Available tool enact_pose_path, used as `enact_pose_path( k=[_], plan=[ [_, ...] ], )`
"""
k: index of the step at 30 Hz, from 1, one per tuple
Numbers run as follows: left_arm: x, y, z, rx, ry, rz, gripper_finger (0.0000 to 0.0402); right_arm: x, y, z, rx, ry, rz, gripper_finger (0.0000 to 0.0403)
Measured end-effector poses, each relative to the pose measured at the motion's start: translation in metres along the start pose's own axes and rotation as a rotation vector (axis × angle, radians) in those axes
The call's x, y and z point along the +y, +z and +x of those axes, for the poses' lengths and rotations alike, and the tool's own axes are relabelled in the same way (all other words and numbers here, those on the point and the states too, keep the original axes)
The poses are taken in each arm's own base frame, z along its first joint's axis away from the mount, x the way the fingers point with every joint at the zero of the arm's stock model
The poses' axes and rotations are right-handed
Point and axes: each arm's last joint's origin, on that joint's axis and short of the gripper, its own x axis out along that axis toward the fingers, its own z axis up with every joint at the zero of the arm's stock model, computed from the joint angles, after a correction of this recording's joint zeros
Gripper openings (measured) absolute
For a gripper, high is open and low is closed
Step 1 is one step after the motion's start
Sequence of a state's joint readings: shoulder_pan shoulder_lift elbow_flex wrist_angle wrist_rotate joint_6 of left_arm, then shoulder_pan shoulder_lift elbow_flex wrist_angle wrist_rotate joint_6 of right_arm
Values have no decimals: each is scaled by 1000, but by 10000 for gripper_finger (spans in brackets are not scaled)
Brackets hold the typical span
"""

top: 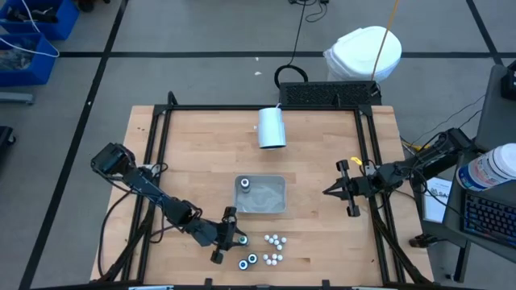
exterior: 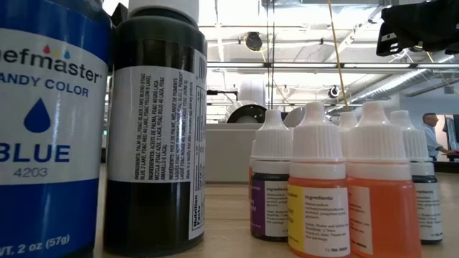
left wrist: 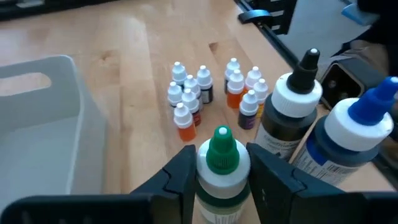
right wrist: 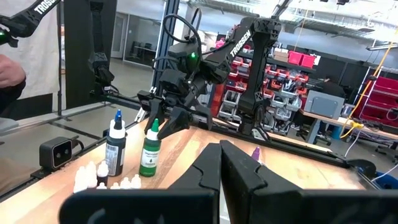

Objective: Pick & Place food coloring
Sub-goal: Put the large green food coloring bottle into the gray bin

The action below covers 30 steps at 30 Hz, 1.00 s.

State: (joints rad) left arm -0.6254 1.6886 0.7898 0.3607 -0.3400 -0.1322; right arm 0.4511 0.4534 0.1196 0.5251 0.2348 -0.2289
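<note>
Two dark robot arms are working over a wooden table [top: 201, 153]. Low at the table's near edge, the left gripper [left wrist: 219, 177] is reaching in, its two fingers [left wrist: 180, 177] flanking a green-tipped bottle [left wrist: 219, 168] of food coloring; the jaws are narrow and sitting close against the bottle's white shoulder on both sides, though whether they are gripping it cannot be told. Just beside this claw, on its outer side, a black-tipped bottle [left wrist: 289, 112] and a blue-tipped bottle [left wrist: 348, 137] are standing upright, close enough to be crowding that finger. Ahead of the claw, near but apart from it, a cluster of small white-capped dropper bottles [left wrist: 211, 93] is standing upright in two loose groups, some holding orange liquid, some purple or dark. Off to the claw's other side, a translucent grey tray [top: 260, 196] is sitting on the wood, with one round-topped bottle [top: 244, 184] in a corner of it. Farther beyond the tray, a white cylinder cup [top: 272, 127] is lying on its side. The right gripper [top: 329, 192] is hovering well apart, at the far side of the tray from the left claw, with its fingers pressed together and holding nothing. In the low view, the large blue-labelled bottle [exterior: 50, 129] and the black one are blocking much of the sight across the table.
</note>
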Motion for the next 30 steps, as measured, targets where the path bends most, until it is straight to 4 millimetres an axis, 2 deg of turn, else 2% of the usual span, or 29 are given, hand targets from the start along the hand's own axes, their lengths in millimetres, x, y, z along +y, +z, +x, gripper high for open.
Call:
enact_pose_path(
  k=[7,17,25,30],
  plan=[
    [-2,16,-17,-79,52,-9,125,0,0,0,0,0,8,0],
    [7,38,-62,-84,60,-70,130,0,-2,0,21,5,2,0],
    [6,42,-91,-57,79,-33,132,0,-2,0,21,4,-9,0],
    [5,38,-95,-34,150,-3,132,0,-2,0,21,4,3,0]
  ],
)
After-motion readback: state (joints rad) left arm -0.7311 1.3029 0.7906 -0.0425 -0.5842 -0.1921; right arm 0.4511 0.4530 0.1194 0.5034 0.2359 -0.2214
